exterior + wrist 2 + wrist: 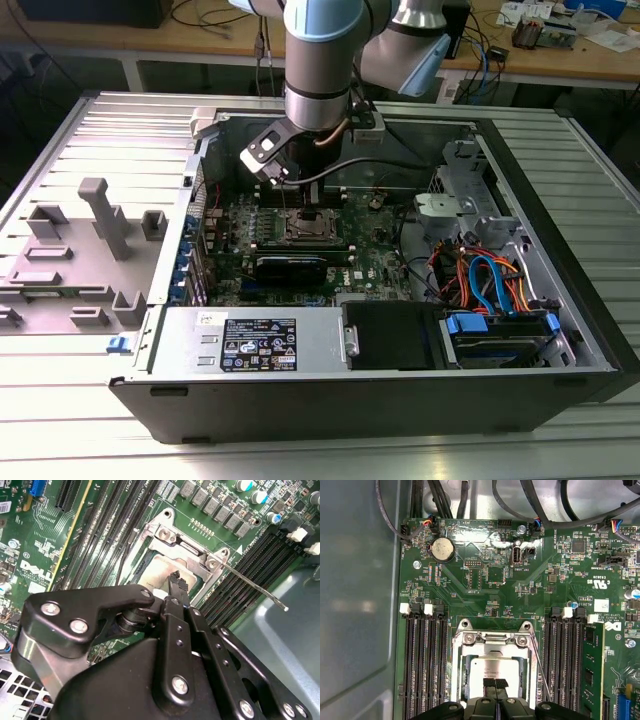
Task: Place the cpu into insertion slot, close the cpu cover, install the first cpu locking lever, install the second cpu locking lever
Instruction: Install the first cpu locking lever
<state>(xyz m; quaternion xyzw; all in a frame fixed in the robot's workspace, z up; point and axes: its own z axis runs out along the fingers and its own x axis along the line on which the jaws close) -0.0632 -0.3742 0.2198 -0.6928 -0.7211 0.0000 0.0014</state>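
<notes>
The cpu (492, 669), a square chip with a silver-grey top, lies in the insertion slot (305, 230) on the green board. The cpu cover (465, 665), a thin silver frame, lies flat around it, with the chip showing through its window. My gripper (495, 684) hangs straight over the chip, fingertips shut together with nothing between them, low above the metal top (160, 572). In the second wrist view the gripper (177, 583) hides the near half of the socket. One thin wire locking lever (250, 586) sticks out sideways from the socket over the memory slots, unlatched.
Long black memory slots (422, 665) flank the socket on both sides. A black finned card (290, 268) sits just in front of it. Power supply (255, 345) and a cable bundle (490, 280) fill the case front. A grey fixture (90, 230) stands outside, at the exterior view's left.
</notes>
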